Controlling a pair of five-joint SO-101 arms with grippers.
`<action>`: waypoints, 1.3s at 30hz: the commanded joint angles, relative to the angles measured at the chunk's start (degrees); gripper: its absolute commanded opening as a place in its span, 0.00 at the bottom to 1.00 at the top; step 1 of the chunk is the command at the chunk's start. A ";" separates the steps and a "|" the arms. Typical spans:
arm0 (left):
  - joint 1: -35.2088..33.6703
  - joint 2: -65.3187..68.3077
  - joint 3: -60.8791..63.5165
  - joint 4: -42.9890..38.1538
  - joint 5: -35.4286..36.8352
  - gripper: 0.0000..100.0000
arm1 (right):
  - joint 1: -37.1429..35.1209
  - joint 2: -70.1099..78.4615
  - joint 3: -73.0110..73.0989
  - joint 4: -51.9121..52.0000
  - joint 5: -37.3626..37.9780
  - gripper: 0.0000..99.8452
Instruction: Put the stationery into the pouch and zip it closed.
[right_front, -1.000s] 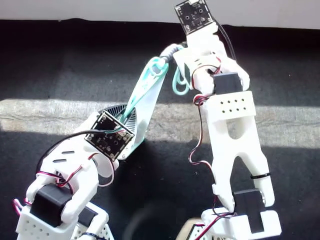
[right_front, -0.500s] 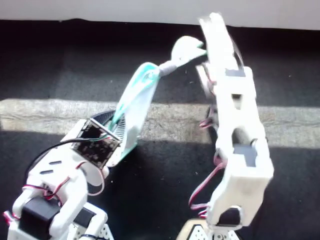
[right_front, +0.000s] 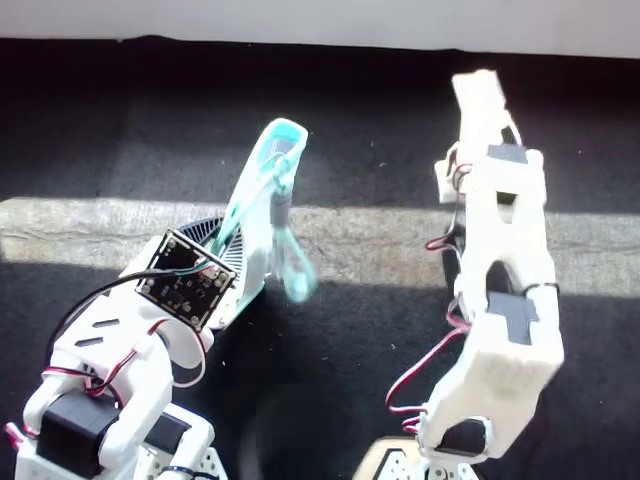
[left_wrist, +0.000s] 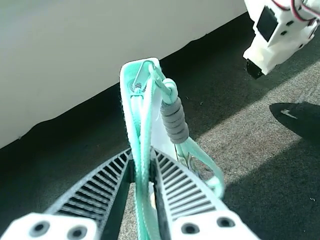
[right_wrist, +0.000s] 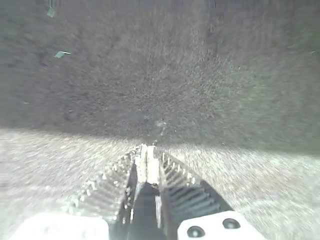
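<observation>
A mint and white pouch (right_front: 262, 190) stands on edge above the table, its lower end clamped between the fingers of my left gripper (right_front: 238, 262). In the left wrist view the pouch (left_wrist: 137, 100) rises from that gripper (left_wrist: 142, 160), its zipper slider at the top end. A mint pull strap with a grey bead (left_wrist: 174, 120) hangs loose down the pouch's side (right_front: 285, 235). My right gripper (right_front: 478, 92) is off to the right of the pouch, apart from it. Its fingers (right_wrist: 147, 155) are shut on nothing, over bare mat.
A black mat (right_front: 120, 130) covers the table, with a sunlit band (right_front: 80, 230) across its middle. A white wall (left_wrist: 75, 50) runs along the far edge. Part of the right arm (left_wrist: 277, 25) shows beyond the pouch.
The right gripper let go of the pull strap and swung away to the right. The strap dropped down beside the pouch, which now stands steeper in the left gripper.
</observation>
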 joint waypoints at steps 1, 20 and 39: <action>-0.40 -0.04 0.04 -0.88 0.18 0.01 | -4.09 -13.14 -1.63 7.43 -1.32 0.07; -0.57 0.13 5.85 -5.71 0.18 0.01 | -34.07 -45.49 -1.54 30.02 -14.15 0.27; -0.66 0.04 5.58 -5.71 0.18 0.01 | -46.46 -40.57 -1.36 20.62 -22.95 0.27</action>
